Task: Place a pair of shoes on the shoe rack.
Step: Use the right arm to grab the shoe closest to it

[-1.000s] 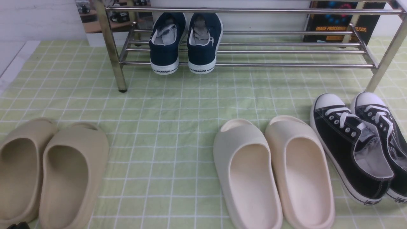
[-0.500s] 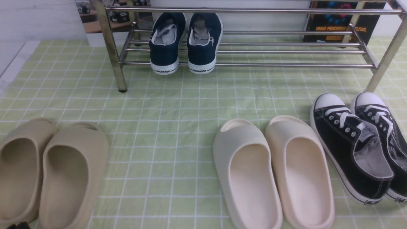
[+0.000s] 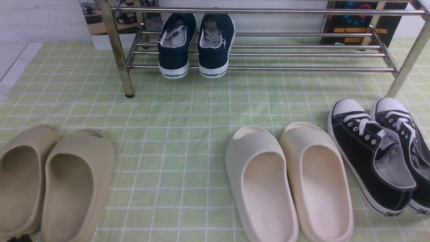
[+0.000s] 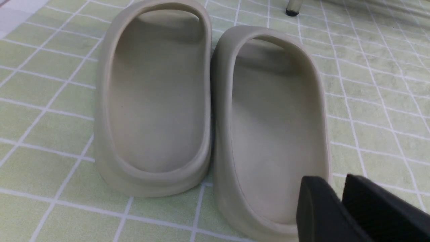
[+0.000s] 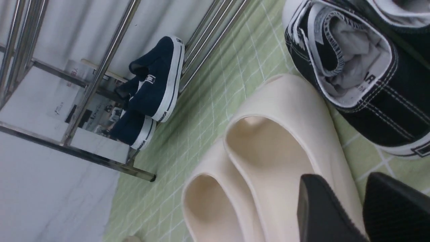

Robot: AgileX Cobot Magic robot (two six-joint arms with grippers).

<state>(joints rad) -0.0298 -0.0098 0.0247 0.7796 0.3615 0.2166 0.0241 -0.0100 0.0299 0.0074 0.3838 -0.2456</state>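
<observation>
The pair of black canvas sneakers [image 3: 369,158] with white toe caps and white laces stands on the green checked cloth at the front right, toes toward the steel shoe rack [image 3: 262,69] at the back. Both sneakers show in the right wrist view [image 5: 369,84]. My right gripper [image 5: 339,176] is low beside the cream slides, a little short of the sneakers, its fingers slightly apart and empty. My left gripper [image 4: 331,179] is slightly open and empty, just behind the tan slides; only a dark edge of it [image 3: 16,238] shows in the front view.
Navy "WARRIOR" sneakers [image 3: 195,43] sit on the rack's left part. Cream slides [image 3: 289,181] lie left of the black sneakers. Tan slides [image 3: 50,181] lie at the front left. A dark box [image 3: 356,23] stands behind the rack's right end.
</observation>
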